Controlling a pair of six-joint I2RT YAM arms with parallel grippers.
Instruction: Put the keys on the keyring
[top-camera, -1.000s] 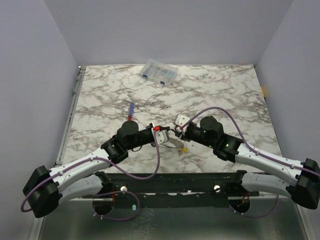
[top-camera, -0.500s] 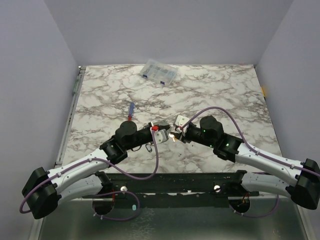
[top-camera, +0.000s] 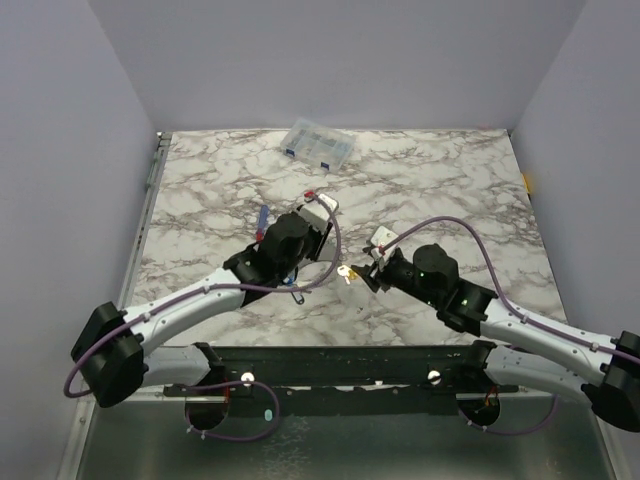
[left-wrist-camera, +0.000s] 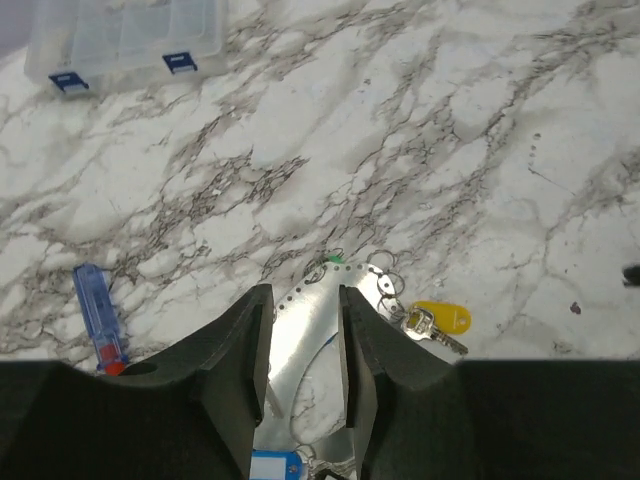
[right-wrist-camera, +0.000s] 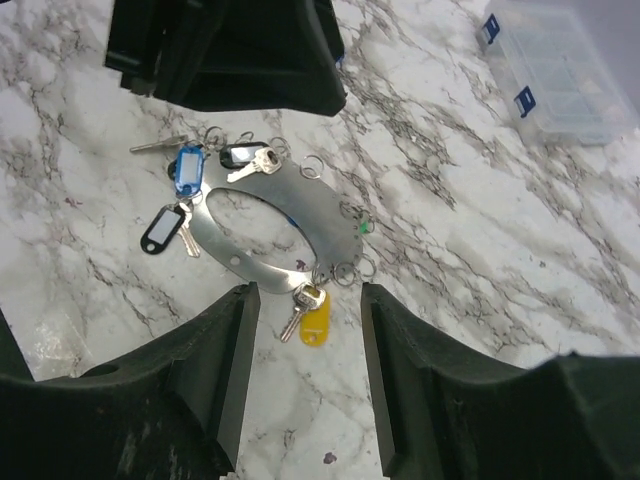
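Grey metal keyring lies flat on the marble table, ringed by the keys and small split rings; the keys are threaded onto it by these rings. A yellow key touches the keyring's edge on the side facing the right arm; a blue key and two black-tagged ones lie at the opposite edge; a speck of green shows at the rim between them. The left gripper hangs directly above the keyring, its jaws parted with nothing between them, the shiny hoop visible through the gap. The right gripper sits just beside the keyring, over the yellow key, its jaws wide apart and holding nothing. A screwdriver lies to the left of the keyring, apart from it; a clear box stands well beyond the keyring, near the table's far edge.
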